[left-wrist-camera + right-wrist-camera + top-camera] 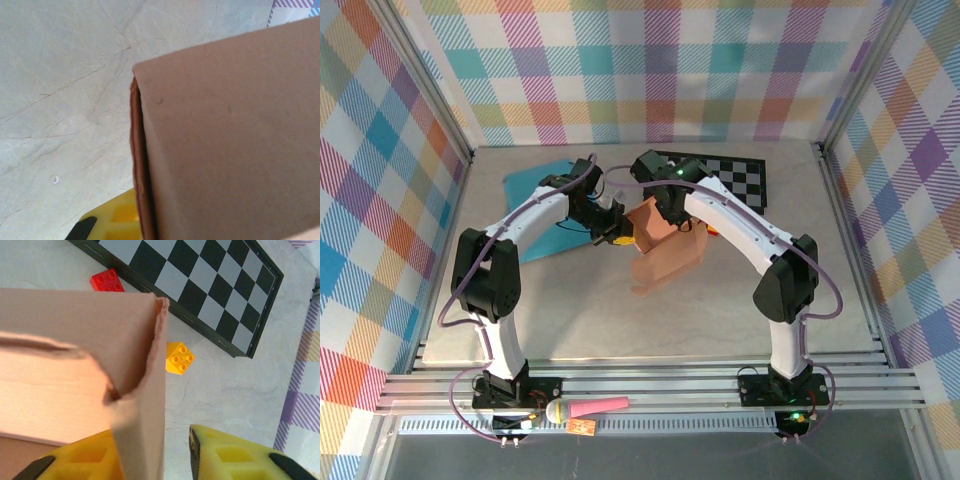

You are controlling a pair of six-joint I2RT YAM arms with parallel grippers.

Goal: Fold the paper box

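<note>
**Q:** At the middle of the counter point(570, 310), what have you got?

**Me:** The box point(665, 250), pinkish-brown cardboard, sits between my 2 pincers. It is just on the near side of the chessboard point(730, 175). Part of it stands up where my arms meet. A paler panel stretches from there toward the near edge.

**Q:** Is your left pincer holding it?

**Me:** Yes. My left pincer point(612, 233) is closed on the box's left side. My left wrist camera shows 1 yellow finger point(112, 217) right against the edge of a cardboard wall. The other finger is hidden behind that wall.

**Q:** And the right?

**Me:** My right pincer point(150, 440) is parted, with a cardboard wall hanging between its 2 yellow fingers. There is a clear gap between that wall and the right-hand finger. I cannot tell whether the other finger touches the cardboard, as the wall overlaps it.

**Q:** What else is near?

**Me:** A yellow brick point(178, 358) lies on the counter just beside the box's ragged edge. A red brick point(107, 281) lies close to the chessboard's rim. A blue sheet point(530, 195) lies flat under my left arm, toward the far left corner.

**Q:** Is the box resting on the counter?

**Me:** I cannot tell from these angles.
</note>
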